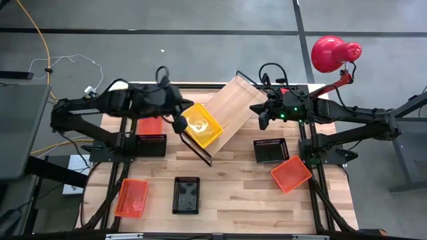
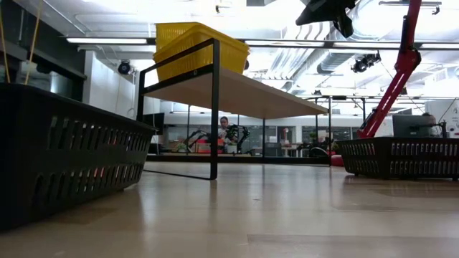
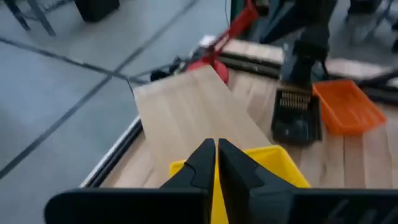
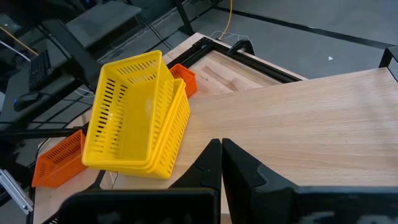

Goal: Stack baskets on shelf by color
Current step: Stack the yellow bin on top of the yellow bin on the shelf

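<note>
A nested stack of yellow baskets (image 1: pixel 201 126) (image 4: pixel 134 118) sits on the near-left end of the shelf (image 1: pixel 235 105) (image 2: pixel 251 92), and the top one is tilted in the stack. The shelf stands slantwise mid-table on its black wire legs. My left gripper (image 1: pixel 179 123) (image 3: pixel 216 149) is shut and hovers by the stack's left edge; the low view shows no gripper beside the baskets. My right gripper (image 1: pixel 263 119) (image 4: pixel 221 148) is shut and hangs above the shelf's far-right end (image 2: pixel 333 11).
Left of the shelf are an orange basket (image 1: pixel 150 125) and a black one (image 1: pixel 151 145). Nearer lie an orange basket (image 1: pixel 131 197) and a black one (image 1: pixel 186 195). Right of the shelf are a black basket (image 1: pixel 270 151) and an orange one (image 1: pixel 291 174). A red lamp (image 1: pixel 333 53) stands at the far right.
</note>
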Motion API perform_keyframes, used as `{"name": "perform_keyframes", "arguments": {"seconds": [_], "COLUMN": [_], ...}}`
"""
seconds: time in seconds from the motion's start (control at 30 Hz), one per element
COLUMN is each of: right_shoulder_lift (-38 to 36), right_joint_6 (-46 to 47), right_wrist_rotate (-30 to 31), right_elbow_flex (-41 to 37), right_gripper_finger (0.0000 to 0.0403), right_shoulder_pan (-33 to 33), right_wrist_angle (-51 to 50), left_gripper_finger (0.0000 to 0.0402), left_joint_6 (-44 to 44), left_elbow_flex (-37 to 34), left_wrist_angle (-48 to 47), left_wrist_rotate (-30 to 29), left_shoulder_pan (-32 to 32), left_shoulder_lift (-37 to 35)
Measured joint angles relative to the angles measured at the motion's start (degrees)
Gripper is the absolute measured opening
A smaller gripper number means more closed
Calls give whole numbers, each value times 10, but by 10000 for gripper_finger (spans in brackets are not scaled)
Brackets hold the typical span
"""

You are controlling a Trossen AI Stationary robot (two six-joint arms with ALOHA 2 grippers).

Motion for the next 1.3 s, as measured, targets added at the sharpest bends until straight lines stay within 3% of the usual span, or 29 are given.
{"name": "perform_keyframes", "arguments": {"seconds": [0.2, 0.33, 0.7, 1.03, 1.3], "right_shoulder_lift": [0, 0, 0, 0, 1], "right_joint_6": [0, 2, 13, 13, 14], "right_wrist_rotate": [0, 0, 0, 4, -24], "right_elbow_flex": [0, 0, 0, 0, 0], "right_gripper_finger": [0, 0, 0, 0, 0], "right_shoulder_pan": [0, 0, 0, 0, 1], "right_wrist_angle": [1, 2, 2, 2, 8], "left_gripper_finger": [1, 0, 0, 0, 0], "left_joint_6": [4, 5, 15, 45, 45], "left_elbow_flex": [-196, -261, -270, -274, -258], "left_wrist_angle": [208, 286, 272, 180, 188], "left_wrist_rotate": [24, 36, 169, 180, 177], "left_shoulder_pan": [3, 31, 120, 123, 123], "left_shoulder_lift": [-78, -89, -77, -77, -108]}}
